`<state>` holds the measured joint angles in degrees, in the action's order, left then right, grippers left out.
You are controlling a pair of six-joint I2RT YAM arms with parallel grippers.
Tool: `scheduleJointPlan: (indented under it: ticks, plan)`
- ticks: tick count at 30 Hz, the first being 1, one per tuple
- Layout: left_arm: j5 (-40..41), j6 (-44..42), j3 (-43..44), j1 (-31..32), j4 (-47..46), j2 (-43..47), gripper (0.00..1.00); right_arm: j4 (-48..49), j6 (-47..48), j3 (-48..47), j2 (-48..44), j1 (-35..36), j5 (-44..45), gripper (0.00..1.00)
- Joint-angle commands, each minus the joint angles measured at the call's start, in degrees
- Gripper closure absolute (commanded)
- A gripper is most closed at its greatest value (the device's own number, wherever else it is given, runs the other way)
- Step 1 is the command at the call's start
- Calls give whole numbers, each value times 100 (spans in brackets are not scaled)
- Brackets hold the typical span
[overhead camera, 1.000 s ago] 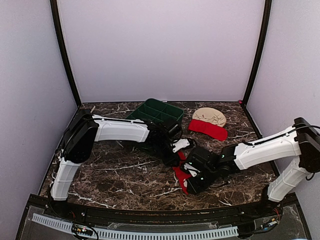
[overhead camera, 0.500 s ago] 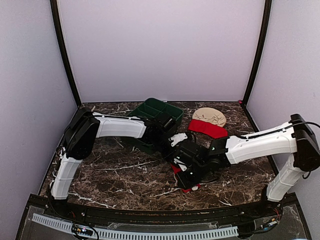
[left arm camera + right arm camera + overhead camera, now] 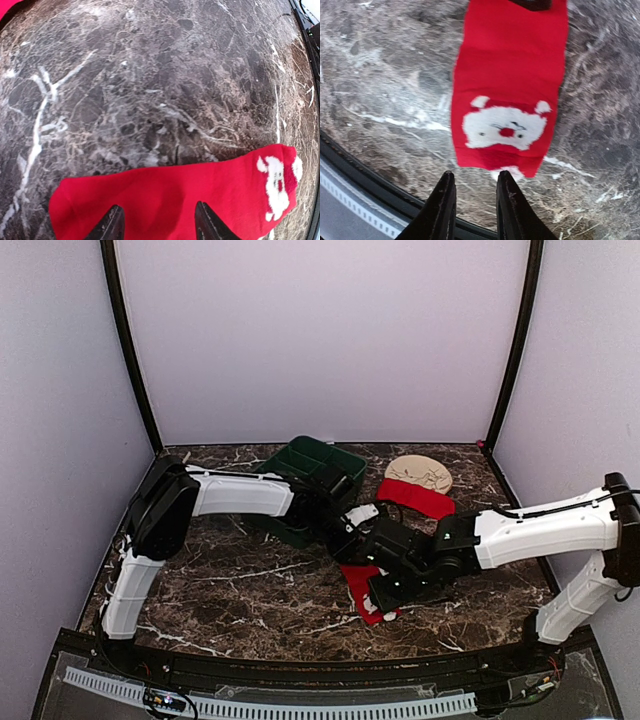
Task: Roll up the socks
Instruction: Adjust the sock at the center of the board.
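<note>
Left gripper hangs over the plain end of a red sock, fingers well parted and empty. We see the sock flat on the table. Our right gripper is narrowly parted and holds nothing, just past the white-face end. A second sock lies flat at 1 o'clock.

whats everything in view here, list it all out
printed red sock: 1, red with a white face print, flat on the table, near centre
second red sock: 1, red, far right, against the beige item
beige fabric item: 1, beige, behind that sock
green tray: 1, dark green, far centre
table: 1, dark marble
left gripper: 1, black, open, over the printed sock
right gripper: 1, black, open, at its printed end
</note>
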<state>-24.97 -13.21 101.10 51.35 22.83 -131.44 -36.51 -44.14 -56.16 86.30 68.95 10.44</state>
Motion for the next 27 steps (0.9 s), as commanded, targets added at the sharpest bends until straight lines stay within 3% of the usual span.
scheduleJointPlan:
  ticks: [1,10,27]
  plan:
    - [-45,107,-66,141,193,309,51,-355,-114,244,-160,32,494,72]
    - [18,170,-95,340,303,294,51,-216,134,678,-340,-95,696,71]
    - [157,146,-237,367,515,196,52,741,625,1056,190,-452,68,74]
